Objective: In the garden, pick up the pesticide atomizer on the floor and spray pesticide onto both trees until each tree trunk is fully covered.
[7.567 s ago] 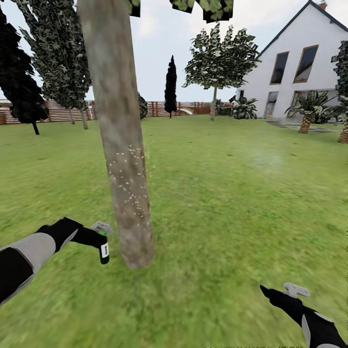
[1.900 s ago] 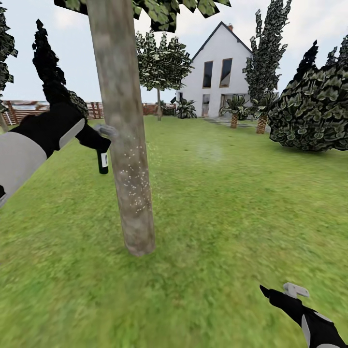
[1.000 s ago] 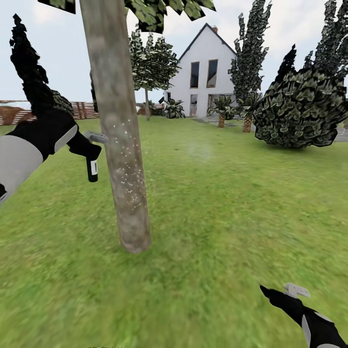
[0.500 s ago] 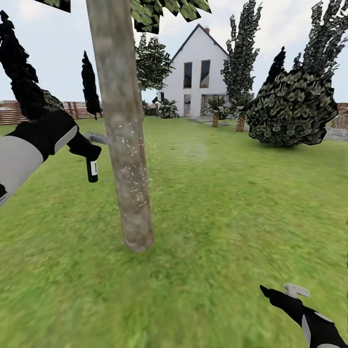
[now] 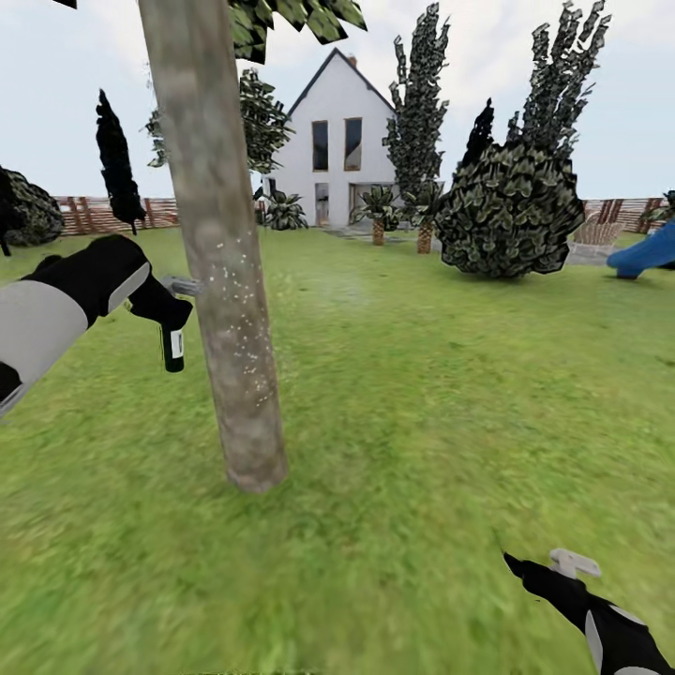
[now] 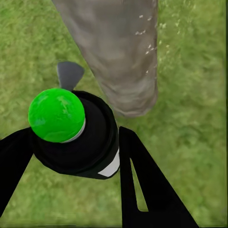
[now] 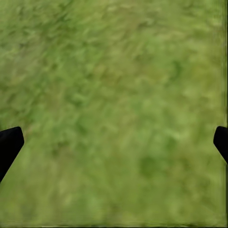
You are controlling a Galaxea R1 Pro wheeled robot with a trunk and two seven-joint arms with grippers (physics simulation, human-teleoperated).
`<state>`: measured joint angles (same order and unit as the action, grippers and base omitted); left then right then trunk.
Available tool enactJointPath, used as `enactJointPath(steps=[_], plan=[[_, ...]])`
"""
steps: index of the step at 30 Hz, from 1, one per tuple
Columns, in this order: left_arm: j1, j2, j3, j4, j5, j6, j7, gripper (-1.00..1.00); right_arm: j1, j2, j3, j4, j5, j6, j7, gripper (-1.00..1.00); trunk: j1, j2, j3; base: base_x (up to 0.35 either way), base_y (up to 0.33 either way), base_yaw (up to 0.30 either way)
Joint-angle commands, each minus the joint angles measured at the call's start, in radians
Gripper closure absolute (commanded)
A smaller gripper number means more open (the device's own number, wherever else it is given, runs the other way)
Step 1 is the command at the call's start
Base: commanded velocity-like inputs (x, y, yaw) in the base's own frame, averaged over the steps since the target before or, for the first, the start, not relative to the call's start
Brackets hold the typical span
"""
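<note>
A thick grey-brown tree trunk [image 5: 223, 281] rises close in front of me, and white specks [image 5: 236, 309] dot its bark at mid height. My left gripper [image 5: 161, 307] is shut on the pesticide atomizer [image 5: 172, 345], a slim dark bottle with a white label, held upright just left of the trunk. In the left wrist view the atomizer's green cap [image 6: 57, 115] and black body [image 6: 92, 145] sit between the fingers [image 6: 142, 185], with the trunk [image 6: 118, 47] just beyond. A second tree [image 5: 261, 117] stands far off by the house. My right gripper [image 5: 555, 566] hangs open over grass, its fingertips [image 7: 9, 142] wide apart.
Green lawn [image 5: 450, 394] spreads all around. A white house [image 5: 333, 141], small palms [image 5: 378, 202] and a big round bush [image 5: 511, 211] stand at the back. A slat fence [image 5: 84, 214], a dark column tree [image 5: 114, 159] and a blue object [image 5: 647, 251] line the far edges.
The camera has swung, so the house and bush have slid left in the view. Since the oldest frame my left arm has lifted the atomizer from near the trunk's base to mid height. The right arm is still.
</note>
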<state>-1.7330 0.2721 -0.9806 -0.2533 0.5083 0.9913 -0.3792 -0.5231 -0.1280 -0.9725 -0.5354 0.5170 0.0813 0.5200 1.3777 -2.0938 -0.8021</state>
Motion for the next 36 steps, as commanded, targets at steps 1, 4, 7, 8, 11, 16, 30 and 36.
enactJointPath(steps=[1,4,7,8,11,16,30,36], plan=[[0.013,0.0,0.0,0.001,-0.001,0.0,0.0,1.0,0.0,0.0,0.0,0.0,0.0,0.0,0.0,-1.0,0.0,0.0,0.0,-0.19,0.27,-0.26],[0.037,0.001,0.0,0.003,-0.001,0.0,0.0,1.0,0.0,0.0,0.0,0.0,0.0,0.0,0.0,-1.0,0.0,0.0,0.0,-0.192,0.269,-0.248],[0.052,0.001,0.0,0.003,-0.001,-0.006,0.0,1.0,0.0,0.0,0.0,0.0,0.0,0.0,0.0,-1.0,0.0,0.0,0.0,-0.188,0.256,-0.19],[0.066,0.001,0.0,0.003,-0.001,-0.012,0.0,1.0,0.0,0.0,0.001,0.0,0.0,0.0,0.0,-1.0,0.0,0.0,0.0,-0.086,0.102,-0.083],[0.084,0.001,0.0,0.003,-0.002,-0.019,0.0,1.0,0.0,0.0,0.0,0.0,0.0,0.0,0.0,-1.0,0.0,0.0,0.0,-0.03,0.035,-0.029],[0.15,0.009,0.002,0.005,-0.002,-0.076,0.001,1.0,0.0,0.001,0.0,0.0,0.0,0.0,0.0,-1.0,0.0,0.0,0.0,-0.002,0.002,-0.002],[0.291,0.03,0.002,0.021,0.002,-0.201,0.002,1.0,0.0,0.001,0.001,0.0,0.0,0.0,0.0,-1.0,0.0,0.0,0.0,0.0,0.0,0.0],[0.342,0.022,0.002,0.022,0.002,-0.232,0.002,1.0,0.0,0.001,0.001,0.0,0.0,0.0,-0.001,-1.0,0.0,0.0,0.0,0.0,0.0,0.0]])
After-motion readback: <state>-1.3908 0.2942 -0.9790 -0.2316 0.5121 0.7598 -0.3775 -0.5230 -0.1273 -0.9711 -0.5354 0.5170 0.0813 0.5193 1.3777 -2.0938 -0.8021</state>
